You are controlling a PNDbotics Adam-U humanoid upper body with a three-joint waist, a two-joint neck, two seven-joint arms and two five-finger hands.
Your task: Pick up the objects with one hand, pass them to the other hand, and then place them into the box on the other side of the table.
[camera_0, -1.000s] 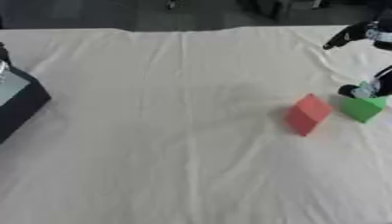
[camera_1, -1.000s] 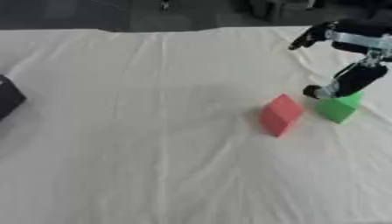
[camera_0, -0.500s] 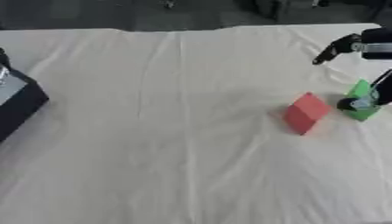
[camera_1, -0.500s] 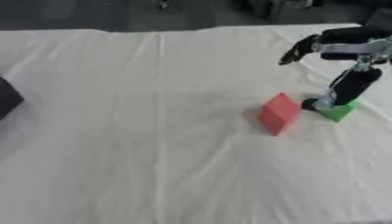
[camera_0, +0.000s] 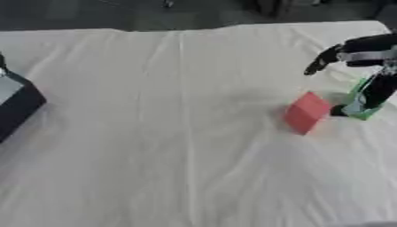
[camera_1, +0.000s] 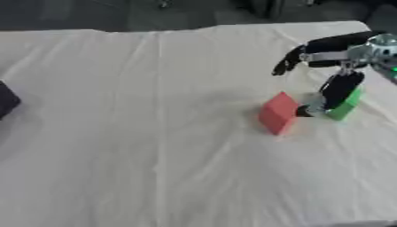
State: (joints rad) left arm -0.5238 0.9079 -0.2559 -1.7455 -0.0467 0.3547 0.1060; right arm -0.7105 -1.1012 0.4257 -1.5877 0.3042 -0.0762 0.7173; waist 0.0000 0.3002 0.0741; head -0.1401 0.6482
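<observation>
A red block lies tilted on the white cloth, right of centre. Just to its right is a green block, lying flat, turned at an angle. My right hand reaches in from the right edge and is open above the table, in front of the green block but not touching it. One finger sticks out straight to the left, above the red block. A dark sliver that may be my left hand shows at the left edge, too little to read.
A black box with a pale inside sits at the left edge of the table. The white cloth covers the whole table. Dark floor and furniture lie beyond the far edge.
My right hand has come down a little. The red block has not moved.
</observation>
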